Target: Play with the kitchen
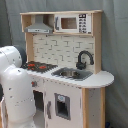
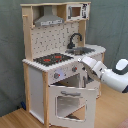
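One arm, one toy kitchen (image 2: 55, 65); you are working at its front face.

Item: kitchen. It stands upright and tall on the floor against a dark backdrop. In both exterior views you see the grey hood (image 1: 39, 25) and microwave (image 1: 72, 23) on top, and the hob (image 2: 52, 59), sink (image 1: 72, 74) and black faucet (image 1: 84, 58) at counter height.

Item: oven door (image 2: 69, 102). In the second exterior view it hangs open, swung outward from its left edge, with its window standing upright. Its long axis runs across the kitchen front.

Item: arm. In the second exterior view it enters from the second exterior view's right and reaches leftward and slightly upward. The gripper (image 2: 86, 62) sits just beside the knob panel (image 2: 65, 73) under the counter edge, above the open door. In the first exterior view the arm's white body (image 1: 17, 90) fills the first exterior view's left and hides the oven side.

Key relation: from the gripper, the panel lies just to the second exterior view's left, the door's top edge below. Your next move likely turns on choosing between them.

Finger state: you cannot tell whether they are spread or pressed together, nor whether they touch the kitchen.

Writing: none readable; the microwave buttons show only as dark marks.
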